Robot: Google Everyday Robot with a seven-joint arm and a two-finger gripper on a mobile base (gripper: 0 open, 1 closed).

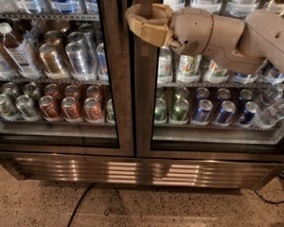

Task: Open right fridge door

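Observation:
The right fridge door (213,126) is a tall glass door in a dark metal frame. Behind its glass stand green-and-white cans (189,67) and blue cans (225,112). The door sits flush with its twin on the left and looks closed. My gripper (131,20) is tan and reaches in from the right. It lies across the left upright of the right door's frame (144,103), at the seam between the two doors, near the top of the view. The pale arm (227,34) hides part of the upper glass.
The left glass door (52,79) shows red and copper cans and white-capped bottles. A metal vent grille (132,169) runs along the fridge's base. Speckled floor (180,207) lies in front, with a black cable (80,207) across it and more cable at the lower right (279,197).

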